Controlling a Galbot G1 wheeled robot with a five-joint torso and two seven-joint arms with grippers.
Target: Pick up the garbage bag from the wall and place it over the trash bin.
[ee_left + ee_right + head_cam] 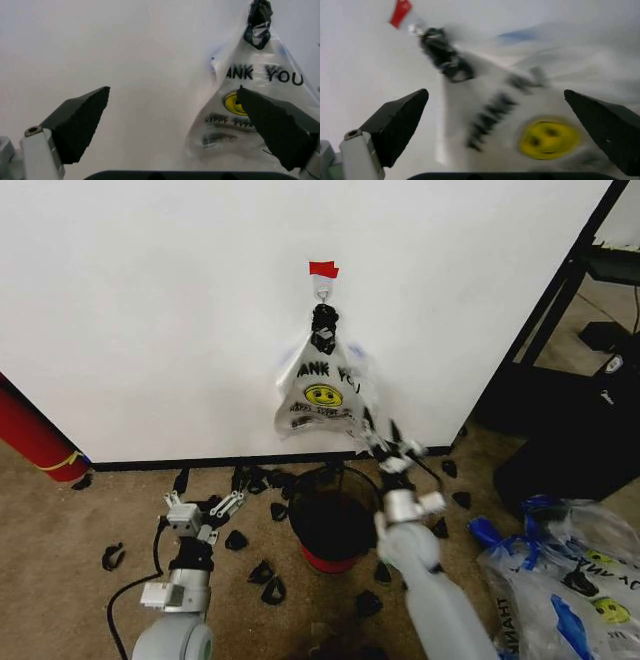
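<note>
Plain white wall (150, 310) with a black baseboard runs across the back of the scene, meeting a tan, short-pile carpet (60, 520) strewn with small black clips. High on the wall a strip of red tape (323, 269) sits just above a small metal hook (322, 286). From that hook hangs the garbage bag (322, 395), a thin, translucent white plastic bag, crinkled and glossy, printed with black "THANK YOU" lettering and a round yellow smiley face. Its handles are bunched into a dark knot at the hook, and the body widens downward into a rough triangle, so its long axis runs vertically with the narrow end up and the printed face turned away from the wall.

Directly below it on the carpet stands the small round black trash bin (332, 522) with a red base, mouth open upward.

The right gripper (390, 448) is raised beside the bag's lower right edge, its dark wedge-shaped pads spread wide apart; in the right wrist view (520, 127) the bag lies between them, whether touching cannot be told. The left gripper (205, 510) is raised well above the floor, left of the bin, its jaws also spread wide and holding nothing.

A red cylinder with a yellow band (35, 435) leans at the left edge, and more printed plastic bags (575, 575) lie heaped at the right.
</note>
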